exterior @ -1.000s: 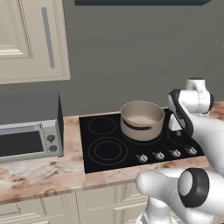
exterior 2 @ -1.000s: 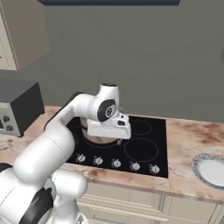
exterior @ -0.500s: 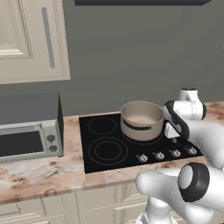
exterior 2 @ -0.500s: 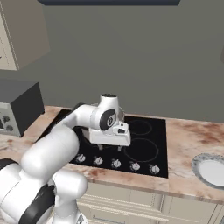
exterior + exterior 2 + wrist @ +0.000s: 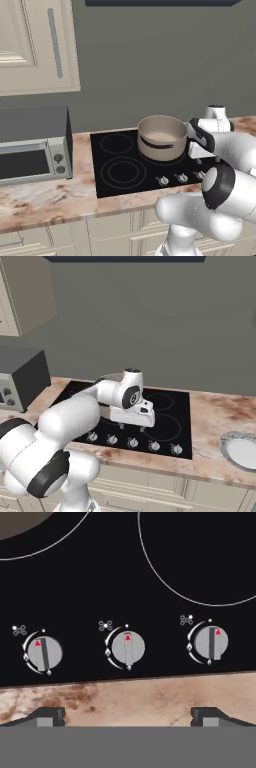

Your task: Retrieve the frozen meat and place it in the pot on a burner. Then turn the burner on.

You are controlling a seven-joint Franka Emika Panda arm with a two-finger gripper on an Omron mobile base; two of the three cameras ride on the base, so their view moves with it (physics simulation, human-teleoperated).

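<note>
Where the marbled counter [image 5: 150, 694] meets the front edge of the black glass cooktop [image 5: 125, 165], the gripper [image 5: 127, 714] hangs with its two dark fingertips [image 5: 47, 715] spread wide apart, holding nothing. Just beyond them the hand view shows three grey knobs [image 5: 128, 648] in a row, each with a red triangle mark and a small burner icon; no writing is legible. Farther back, the pot [image 5: 161, 136] stands on a burner [image 5: 165, 157] at the cooktop's rear middle. A toaster oven [image 5: 32, 147] sits on the counter's left end; the right base view adds a plate [image 5: 241, 448] at the right. Cream cabinets [image 5: 37, 45] hang on the grey wall.
</note>
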